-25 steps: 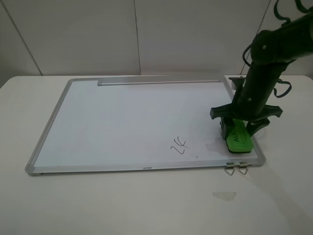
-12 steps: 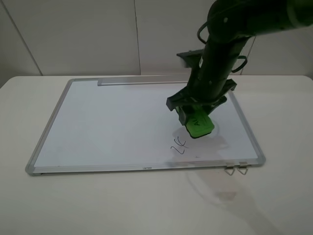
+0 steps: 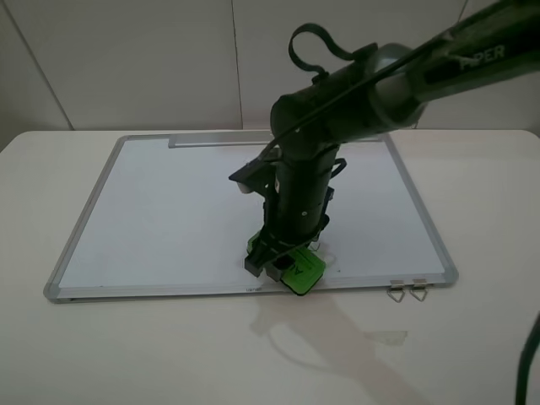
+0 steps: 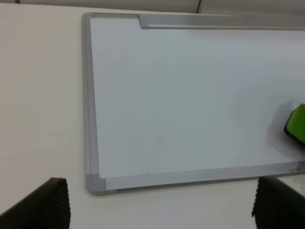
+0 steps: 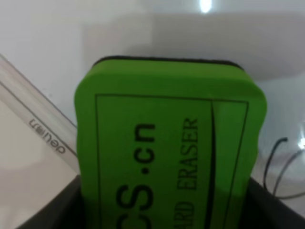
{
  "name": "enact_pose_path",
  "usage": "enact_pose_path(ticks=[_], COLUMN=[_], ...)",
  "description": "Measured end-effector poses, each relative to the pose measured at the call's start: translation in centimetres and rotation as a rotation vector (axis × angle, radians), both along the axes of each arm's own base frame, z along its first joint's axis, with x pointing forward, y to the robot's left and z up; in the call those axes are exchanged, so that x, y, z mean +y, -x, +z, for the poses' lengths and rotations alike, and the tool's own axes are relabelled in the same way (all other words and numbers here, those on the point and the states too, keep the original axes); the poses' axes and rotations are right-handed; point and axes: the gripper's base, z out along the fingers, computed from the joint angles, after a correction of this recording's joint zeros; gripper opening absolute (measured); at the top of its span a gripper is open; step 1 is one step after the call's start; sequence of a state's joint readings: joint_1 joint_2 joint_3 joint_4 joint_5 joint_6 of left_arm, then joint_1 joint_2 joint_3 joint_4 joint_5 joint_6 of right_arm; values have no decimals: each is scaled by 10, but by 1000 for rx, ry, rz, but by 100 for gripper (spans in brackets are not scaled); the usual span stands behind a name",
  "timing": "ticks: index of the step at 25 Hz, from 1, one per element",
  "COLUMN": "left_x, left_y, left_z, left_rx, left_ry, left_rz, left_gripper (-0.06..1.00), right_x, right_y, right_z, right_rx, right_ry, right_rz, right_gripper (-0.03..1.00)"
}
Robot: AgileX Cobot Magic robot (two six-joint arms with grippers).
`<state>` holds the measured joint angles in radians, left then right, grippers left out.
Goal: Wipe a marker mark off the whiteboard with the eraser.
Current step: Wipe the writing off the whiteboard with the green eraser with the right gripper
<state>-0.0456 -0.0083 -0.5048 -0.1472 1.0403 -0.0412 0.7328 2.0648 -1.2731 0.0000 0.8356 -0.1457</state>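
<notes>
The whiteboard (image 3: pixel 186 211) lies flat on the table. My right gripper (image 3: pixel 285 260) reaches across to the board's front edge and is shut on the green eraser (image 3: pixel 302 272), which is held near the frame. In the exterior view the arm covers the spot where the marker mark was. The right wrist view is filled by the eraser (image 5: pixel 167 152) between my dark fingers (image 5: pixel 71 202), and a thin black stroke of the marker mark (image 5: pixel 274 164) shows beside it. My left gripper (image 4: pixel 162 210) hangs open over the board's near corner, with the eraser (image 4: pixel 298 126) at the view's edge.
A metal tray strip (image 3: pixel 270 140) runs along the board's far edge. Two binder clips (image 3: pixel 407 291) sit at the board's front right corner. A small pale patch (image 3: pixel 386 337) lies on the table in front. A wall stands close behind.
My right arm has carried the eraser from the board's front right corner leftward across the board and down to the front edge, covering the mark in the exterior view.
</notes>
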Motion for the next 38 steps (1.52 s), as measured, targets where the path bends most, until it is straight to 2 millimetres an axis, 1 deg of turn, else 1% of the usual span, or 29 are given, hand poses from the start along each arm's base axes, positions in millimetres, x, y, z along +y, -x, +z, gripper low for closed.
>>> enact_pose_path(ticks=[4, 13, 17, 24, 27, 38], left_x=[0, 0, 0, 0, 0, 0], left_y=[0, 0, 0, 0, 0, 0], left_z=[0, 0, 0, 0, 0, 0], left_rx=[0, 0, 0, 0, 0, 0], left_ry=[0, 0, 0, 0, 0, 0], left_rz=[0, 0, 0, 0, 0, 0], left_gripper=[78, 78, 78, 78, 78, 78], right_x=[2, -3, -3, -2, -1, -2], right_y=[-1, -3, -3, -5, -5, -8], right_z=[-12, -12, -12, -21, -22, -22], right_rx=[4, -11, -10, 5, 8, -20], right_ry=[6, 64, 65, 88, 89, 115], right_rz=[79, 292, 312, 340, 377, 426], right_gripper=[60, 60, 60, 59, 59, 59])
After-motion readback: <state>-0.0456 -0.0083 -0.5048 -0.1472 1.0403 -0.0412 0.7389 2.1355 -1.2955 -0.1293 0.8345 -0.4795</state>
